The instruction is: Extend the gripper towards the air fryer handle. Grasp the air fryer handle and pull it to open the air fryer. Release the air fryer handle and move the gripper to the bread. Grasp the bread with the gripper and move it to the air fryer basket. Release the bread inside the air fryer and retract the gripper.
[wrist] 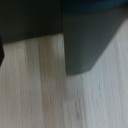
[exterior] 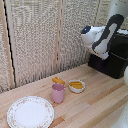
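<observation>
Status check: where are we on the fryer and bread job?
Early. Nothing looks finished: the bread lies on the table behind the pink cup. In hand: the arm is up by the air fryer; the handle shows in the wrist view, the fingers in neither view. Left: grasp the handle, pull the drawer out, fetch the bread, drop it in, retract.

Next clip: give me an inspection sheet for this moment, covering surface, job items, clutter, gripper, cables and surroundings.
Surface: wooden plank table.
Job's things: black air fryer at the exterior view's right, handle and basket hidden behind the arm there; orange bread on the table behind the pink cup.
Clutter: pink cup, small white bowl with yellow strips, patterned plate.
Gripper: arm in front of the fryer; fingers not visible, state unclear.
Cables: nothing seen.
Surroundings: woven screen panels behind the table.
</observation>
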You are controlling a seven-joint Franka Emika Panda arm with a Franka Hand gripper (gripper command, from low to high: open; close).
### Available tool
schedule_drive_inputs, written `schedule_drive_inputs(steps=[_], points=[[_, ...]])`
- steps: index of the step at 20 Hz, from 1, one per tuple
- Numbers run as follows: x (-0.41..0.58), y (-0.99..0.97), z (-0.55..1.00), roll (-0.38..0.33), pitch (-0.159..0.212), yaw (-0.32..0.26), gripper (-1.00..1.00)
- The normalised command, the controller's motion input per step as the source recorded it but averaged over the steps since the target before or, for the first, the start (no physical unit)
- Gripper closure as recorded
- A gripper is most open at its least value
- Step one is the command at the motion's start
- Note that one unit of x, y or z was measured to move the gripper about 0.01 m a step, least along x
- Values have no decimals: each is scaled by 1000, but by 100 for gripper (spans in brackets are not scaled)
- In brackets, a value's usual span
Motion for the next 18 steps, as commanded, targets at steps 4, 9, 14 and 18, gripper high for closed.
schedule_drive_inputs(steps=[4, 9, 14, 18], points=[[-189, -439, 61, -109, 95, 166, -100], [-76, -478, 62, -47, 56, 162, 100], [31, -35, 0, 6, 0, 0, 100], [41, -1, 37, 60, 32, 27, 100]])
